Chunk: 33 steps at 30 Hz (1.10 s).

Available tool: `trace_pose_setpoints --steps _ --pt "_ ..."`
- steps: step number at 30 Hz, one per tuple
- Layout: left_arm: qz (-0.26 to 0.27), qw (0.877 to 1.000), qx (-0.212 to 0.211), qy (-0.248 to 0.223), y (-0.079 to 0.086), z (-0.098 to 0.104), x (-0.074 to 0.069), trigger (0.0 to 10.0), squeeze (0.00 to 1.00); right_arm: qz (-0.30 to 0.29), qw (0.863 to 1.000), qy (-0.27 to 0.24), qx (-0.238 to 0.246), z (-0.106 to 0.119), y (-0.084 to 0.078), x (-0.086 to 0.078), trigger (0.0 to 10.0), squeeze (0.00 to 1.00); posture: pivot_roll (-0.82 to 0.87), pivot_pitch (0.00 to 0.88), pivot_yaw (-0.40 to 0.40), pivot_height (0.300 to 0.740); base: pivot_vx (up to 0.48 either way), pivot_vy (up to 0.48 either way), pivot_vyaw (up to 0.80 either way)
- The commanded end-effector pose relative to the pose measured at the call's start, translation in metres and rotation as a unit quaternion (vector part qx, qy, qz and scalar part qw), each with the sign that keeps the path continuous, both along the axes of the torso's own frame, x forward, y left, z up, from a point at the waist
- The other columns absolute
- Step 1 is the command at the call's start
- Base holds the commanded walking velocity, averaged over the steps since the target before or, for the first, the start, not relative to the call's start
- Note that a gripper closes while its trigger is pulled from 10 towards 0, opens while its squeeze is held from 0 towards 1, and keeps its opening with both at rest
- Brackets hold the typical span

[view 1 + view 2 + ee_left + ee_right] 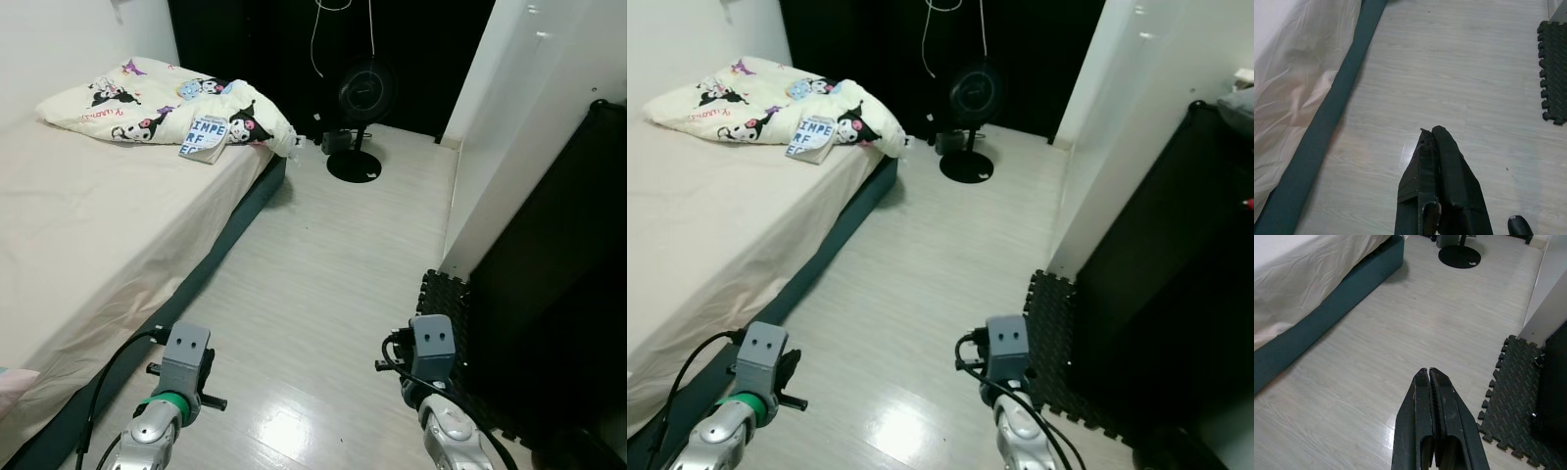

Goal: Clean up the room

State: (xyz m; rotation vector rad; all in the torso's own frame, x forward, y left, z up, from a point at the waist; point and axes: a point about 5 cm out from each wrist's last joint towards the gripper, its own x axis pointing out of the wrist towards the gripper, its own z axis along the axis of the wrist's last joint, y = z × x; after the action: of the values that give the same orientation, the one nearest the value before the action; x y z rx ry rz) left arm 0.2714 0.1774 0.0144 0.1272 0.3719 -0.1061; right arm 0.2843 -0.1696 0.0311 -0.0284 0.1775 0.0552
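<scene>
Fingers pressed together on the left gripper (1432, 142) and right gripper (1429, 377), above bare floor beside the bed (88, 225). The book (204, 136) on the bed, against the pillow (147, 108), looks light and stiff; pinch its free edge.

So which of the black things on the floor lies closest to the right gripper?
The black foam mat, lying flat just beside the right gripper. The black fan stands upright at the room's far end.
</scene>
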Motion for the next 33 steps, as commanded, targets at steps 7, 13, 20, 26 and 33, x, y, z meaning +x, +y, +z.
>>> trace_pose_setpoints --steps 7,13,20,26,33 --pt "0.004 1.000 0.004 0.005 0.0005 -0.0032 -0.0033 10.0 0.00 0.001 1.000 -0.002 0.000 -0.0002 0.0003 -0.0003 10.0 0.00 -0.04 0.026 0.032 0.740 0.000 0.000 0.00" --pt "0.007 1.000 0.007 0.001 0.0011 -0.0026 -0.0021 10.0 0.00 0.003 1.000 -0.005 -0.002 0.0011 0.0012 0.0015 10.0 0.00 -0.03 0.024 0.029 0.740 0.000 0.000 0.00" --pt "0.008 1.000 0.010 -0.001 0.0024 -0.0020 -0.0019 10.0 0.00 0.003 1.000 -0.004 -0.002 0.0004 0.0024 0.0016 10.0 0.00 -0.03 0.024 0.031 0.740 0.000 0.000 0.00" --pt "0.008 1.000 0.012 -0.001 0.0036 -0.0017 -0.0021 10.0 0.00 0.002 1.000 -0.003 -0.001 0.0001 0.0033 0.0013 10.0 0.00 -0.03 0.027 0.034 0.740 0.000 0.000 0.00" --pt "0.007 1.000 0.015 -0.001 0.0044 -0.0017 -0.0023 10.0 0.00 0.001 1.000 -0.004 -0.001 -0.0001 0.0039 0.0014 10.0 0.00 -0.02 0.028 0.034 0.740 0.000 0.000 0.00"
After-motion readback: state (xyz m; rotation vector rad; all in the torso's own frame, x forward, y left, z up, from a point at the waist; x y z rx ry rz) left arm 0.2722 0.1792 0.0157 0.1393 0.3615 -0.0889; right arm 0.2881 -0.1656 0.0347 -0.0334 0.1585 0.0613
